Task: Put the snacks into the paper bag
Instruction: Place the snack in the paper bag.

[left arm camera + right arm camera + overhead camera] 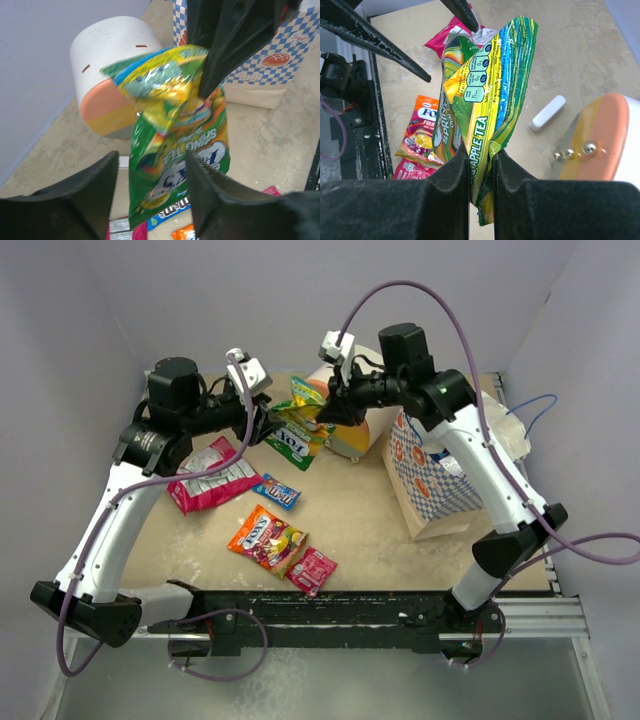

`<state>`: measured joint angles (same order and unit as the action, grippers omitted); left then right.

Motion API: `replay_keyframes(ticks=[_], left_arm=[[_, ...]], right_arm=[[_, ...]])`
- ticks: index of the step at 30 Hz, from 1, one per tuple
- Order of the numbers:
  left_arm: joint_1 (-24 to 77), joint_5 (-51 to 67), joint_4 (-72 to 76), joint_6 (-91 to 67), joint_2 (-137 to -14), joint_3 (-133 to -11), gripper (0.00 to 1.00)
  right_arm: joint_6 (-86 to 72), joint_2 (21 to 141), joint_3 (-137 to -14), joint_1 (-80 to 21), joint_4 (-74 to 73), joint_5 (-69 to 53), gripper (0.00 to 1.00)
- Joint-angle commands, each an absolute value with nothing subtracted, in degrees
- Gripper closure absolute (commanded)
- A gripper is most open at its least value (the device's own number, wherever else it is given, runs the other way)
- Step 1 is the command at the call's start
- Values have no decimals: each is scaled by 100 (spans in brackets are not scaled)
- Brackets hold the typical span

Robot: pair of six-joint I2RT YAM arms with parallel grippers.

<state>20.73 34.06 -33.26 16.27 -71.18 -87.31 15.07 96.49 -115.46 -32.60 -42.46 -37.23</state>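
Nearest my bases lies a small pink packet, just beside the orange packet behind it. Beyond those sit a little blue packet and, to its left, a large pink packet, all flat on the table. Farther out, my right gripper pinches a green packet tightly by one edge, holding it off the table. My left gripper stands partly open, fingers spread either side of that packet's lower end, clamping nothing. Behind is the cream round drawer unit, a white stick near it. The paper bag stands upright to the right, under my right arm.
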Motion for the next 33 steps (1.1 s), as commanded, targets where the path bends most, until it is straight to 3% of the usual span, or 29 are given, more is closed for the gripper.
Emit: replay_keyframes(ticks=[1, 5, 12, 19, 26, 33], left_arm=[[1890, 3611, -3316, 1880, -6930, -8963, 31], [1743, 3466, -3421, 1941, -6890, -9058, 18], [1538, 3270, -3197, 1705, -6912, -8889, 13], [1407, 3385, -3098, 1514, -7001, -8820, 8], [1319, 3600, -2950, 1387, -7049, -8752, 7], [1284, 3620, -2936, 1381, -7006, -8685, 6]], right_arm=[[1692, 8987, -11885, -3169, -4234, -3315, 100], [1491, 8701, -11980, -2645, -4186, -3426, 100], [896, 7715, -11706, -1257, -3789, -3566, 100], [324, 6305, -10318, 481, -3134, -2549, 100], [1152, 5840, -9536, 667, -3570, -867, 100], [1210, 5655, -9089, 668, -3486, -943, 100]])
